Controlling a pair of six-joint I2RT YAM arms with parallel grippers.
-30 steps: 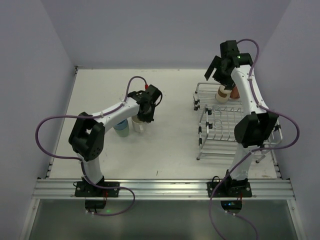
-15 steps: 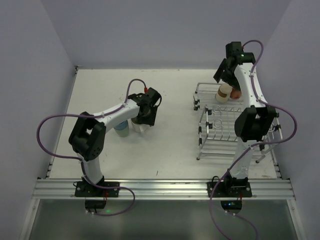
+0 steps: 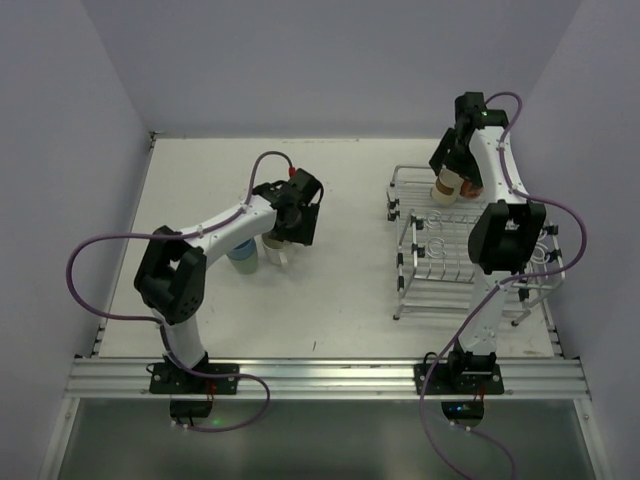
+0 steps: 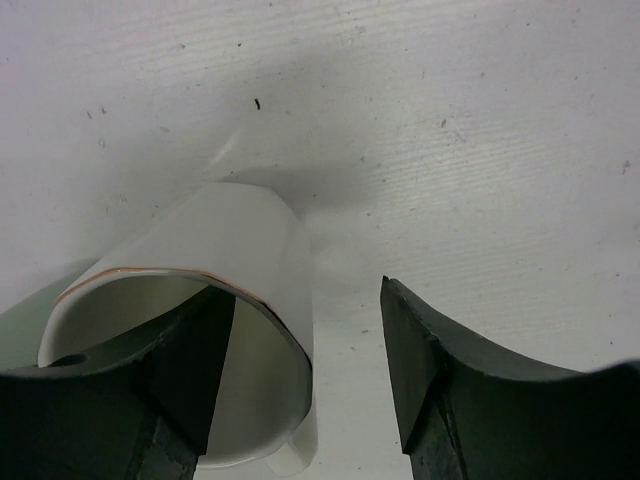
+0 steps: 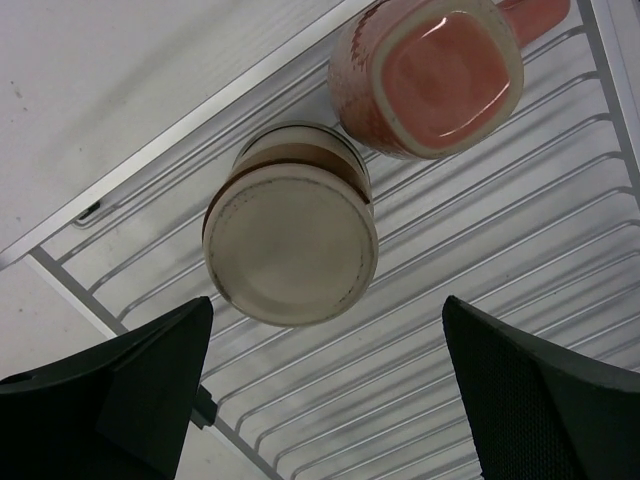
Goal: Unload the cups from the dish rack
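Brown band on cream cup (image 5: 290, 235); salmon-pink mug (image 5: 435, 70); thin orange rim line on white cup (image 4: 230, 240); silver wire dish rack (image 5: 150, 168).

I'm looking into a robotics lab cell: bare lavender walls (image 3: 300, 60) box in a white counter (image 3: 340, 200) with an aluminium mounting rail (image 3: 330, 378).

On the right half of the table (image 3: 340, 200), a rack (image 3: 402, 262), long side front to back. In its far end, bottom-up and side by side, a cup (image 5: 290, 225) and, to its right, a mug (image 5: 430, 70). Left of centre on the table, a third cup (image 3: 242, 256), with a fourth cup (image 4: 230, 240) just to its right (touching or not, unclear).
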